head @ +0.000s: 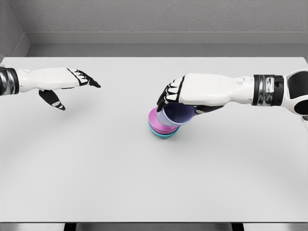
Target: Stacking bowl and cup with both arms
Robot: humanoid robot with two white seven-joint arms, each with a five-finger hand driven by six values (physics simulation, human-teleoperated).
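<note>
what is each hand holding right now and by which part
The right hand grips the lavender cup around its upper side, tilted over the pink bowl. The left hand is open and holds nothing.

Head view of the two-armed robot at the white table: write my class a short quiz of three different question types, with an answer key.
1. True or false: the left hand holds the cup.
2. Multiple choice: the cup sits A) over the stacked bowls, tilted; B) at the table's far left edge; C) upside down beside the bowls.
3. Short answer: what colour is the lowest bowl rim that shows?

Key
1. False: the left hand is open and apart from it; the right hand grips the cup.
2. A.
3. Teal, below a pink one.
</note>
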